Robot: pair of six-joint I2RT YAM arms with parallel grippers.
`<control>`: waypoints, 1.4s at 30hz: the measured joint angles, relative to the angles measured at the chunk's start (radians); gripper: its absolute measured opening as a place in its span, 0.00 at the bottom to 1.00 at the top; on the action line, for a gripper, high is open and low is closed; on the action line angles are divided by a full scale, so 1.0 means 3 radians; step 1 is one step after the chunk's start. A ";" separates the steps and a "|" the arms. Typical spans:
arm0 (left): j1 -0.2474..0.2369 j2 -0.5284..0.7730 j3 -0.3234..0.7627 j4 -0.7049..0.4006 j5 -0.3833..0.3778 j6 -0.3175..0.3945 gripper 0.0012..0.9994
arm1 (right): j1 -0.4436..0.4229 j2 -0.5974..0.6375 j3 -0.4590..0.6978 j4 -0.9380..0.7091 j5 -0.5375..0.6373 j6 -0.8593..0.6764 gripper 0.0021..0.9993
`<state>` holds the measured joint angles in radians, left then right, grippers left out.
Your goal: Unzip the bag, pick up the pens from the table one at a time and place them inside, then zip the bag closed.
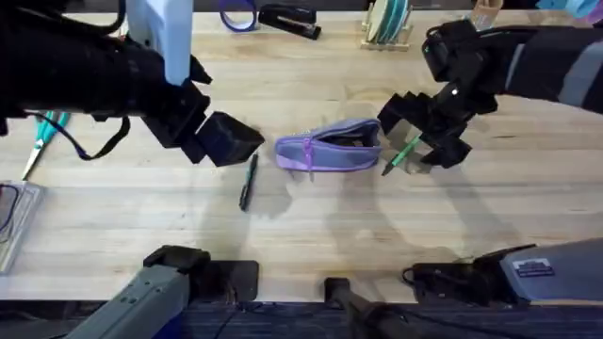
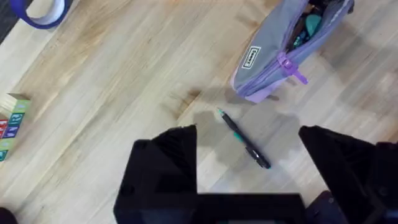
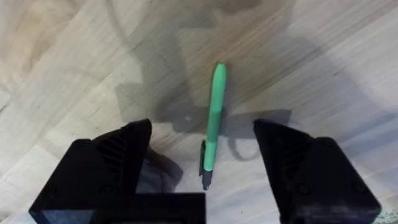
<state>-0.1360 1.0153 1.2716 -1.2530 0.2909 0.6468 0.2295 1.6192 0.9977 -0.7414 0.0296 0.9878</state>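
Observation:
The lavender bag (image 1: 325,146) lies mid-table with its zipper open; in the left wrist view the bag (image 2: 280,56) shows dark and teal contents inside. A black pen (image 1: 248,181) rests on the table just left of it. My left gripper (image 1: 231,139) hovers open over that black pen (image 2: 245,140), fingers (image 2: 165,168) apart on either side. A green pen (image 1: 402,153) lies right of the bag. My right gripper (image 1: 419,137) stands open low over it, and the green pen (image 3: 213,118) lies between the fingers (image 3: 118,162), flat on the wood.
A purple tape roll (image 1: 238,13), a black stapler (image 1: 290,21) and a rack of plates (image 1: 386,24) line the far edge. Teal-handled scissors (image 1: 42,137) and a clear tray (image 1: 11,221) sit at the left. Coloured blocks (image 2: 9,121) stand left of the tape.

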 joint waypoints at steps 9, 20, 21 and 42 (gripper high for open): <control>0.0000 0.0000 0.0000 0.0000 0.0001 -0.0001 1.00 | 0.0000 0.0066 0.0048 -0.0086 0.0004 0.0001 0.97; 0.0000 0.0000 0.0000 0.0000 0.0000 0.0000 0.99 | 0.0000 0.0167 0.0135 -0.0268 0.0059 -0.0001 0.83; 0.0000 0.0000 0.0000 0.0001 0.0000 0.0000 1.00 | 0.0000 0.0167 0.0135 -0.0274 0.0064 0.0000 0.79; 0.0000 0.0000 0.0000 0.0000 0.0000 -0.0001 1.00 | -0.0009 0.0165 0.0136 -0.0252 0.0011 0.0075 0.04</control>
<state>-0.1360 1.0153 1.2716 -1.2530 0.2909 0.6464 0.2268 1.6688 1.0386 -0.8169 0.0330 1.0103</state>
